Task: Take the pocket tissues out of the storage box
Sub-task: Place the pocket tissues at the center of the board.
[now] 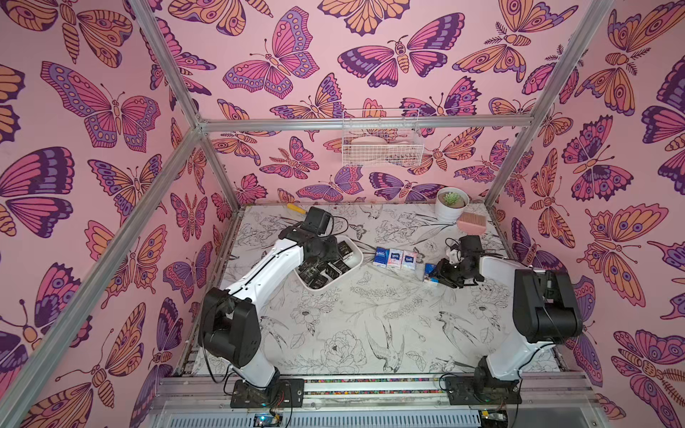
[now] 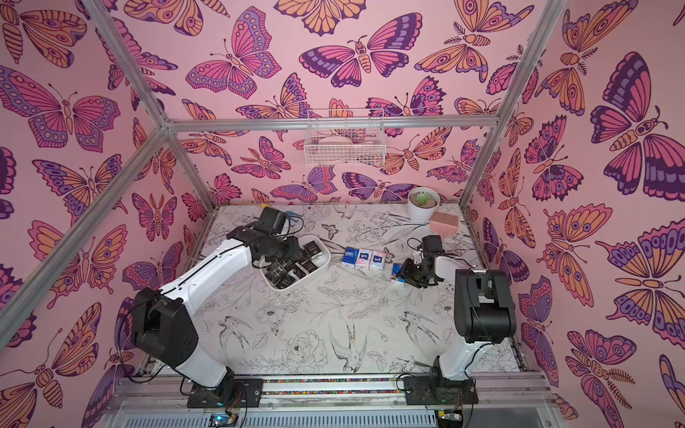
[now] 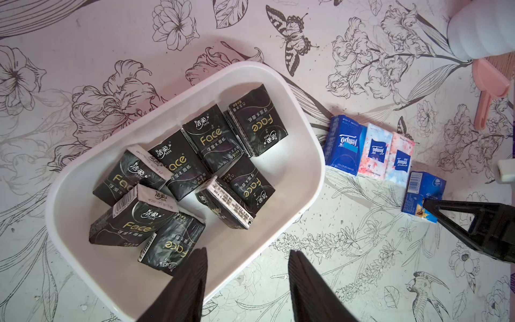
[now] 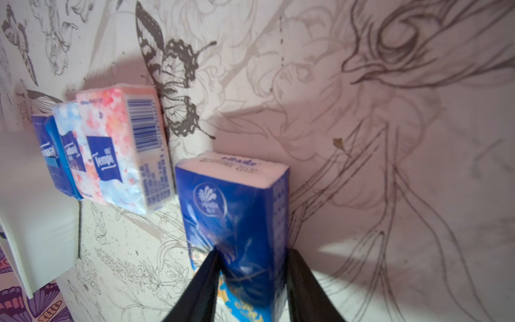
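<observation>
The storage box point(image 1: 358, 261) stands on the desk point(image 1: 370, 326) a little left of the middle in both top views, turned at an angle. In it lie the black pocket tissues point(image 3: 211, 139); I count eight packets, some leaning on each other. The left end effector point(image 3: 248, 259) hovers above the near rim of the box. Its fingers point(image 3: 195, 267) stand moderately apart and there is nothing between them.

To the right of the box, three packets lie on the desk in a tight row, touching side to side: a dark blue Tempo packet point(image 1: 381, 256), a white and blue one point(image 1: 395, 258) and a pink floral one point(image 1: 409, 259). A fourth, blue packet point(image 4: 237, 217) is just beside this row, further to the right and slightly lower in a top view point(image 1: 430, 272). The right end effector point(image 4: 250, 259) is closed on this packet, with one finger on each long side. Whether the packet touches the desk, I cannot tell.

At the upper right of the desk stand a white plant pot point(image 1: 450, 207) and a pink brush point(image 1: 471, 223).
</observation>
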`<action>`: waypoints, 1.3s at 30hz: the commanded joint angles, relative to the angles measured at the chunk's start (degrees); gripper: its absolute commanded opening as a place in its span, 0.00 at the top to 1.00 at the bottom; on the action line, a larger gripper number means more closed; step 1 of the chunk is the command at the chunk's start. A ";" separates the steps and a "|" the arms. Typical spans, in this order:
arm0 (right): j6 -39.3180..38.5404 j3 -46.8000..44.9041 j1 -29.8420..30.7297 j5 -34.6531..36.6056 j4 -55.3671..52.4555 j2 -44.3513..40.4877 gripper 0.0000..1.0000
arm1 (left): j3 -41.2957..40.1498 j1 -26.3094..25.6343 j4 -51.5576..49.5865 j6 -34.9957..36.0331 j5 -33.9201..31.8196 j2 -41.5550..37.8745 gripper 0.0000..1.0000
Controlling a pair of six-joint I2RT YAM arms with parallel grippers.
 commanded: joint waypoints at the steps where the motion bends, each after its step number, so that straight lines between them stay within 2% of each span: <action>1: 1.03 1.81 -0.19 0.40 0.88 2.79 0.59 | -0.74 0.58 -2.04 1.03 -1.66 -1.36 0.47; 12: 1.80 7.36 1.66 -1.26 0.39 6.93 0.60 | -2.18 1.70 -2.10 0.90 -2.22 -2.11 0.47; 24: 2.95 9.13 3.27 -1.60 0.54 8.07 0.58 | -2.96 2.53 -2.05 0.76 -2.39 -2.48 0.47; 30: 2.87 9.32 3.29 -1.61 -0.44 6.24 0.52 | -2.93 2.70 -2.06 0.74 -2.63 -1.81 0.47; 39: 0.09 10.97 3.17 0.13 -5.47 0.40 0.37 | -1.43 2.70 -1.95 -0.34 -2.59 1.11 0.47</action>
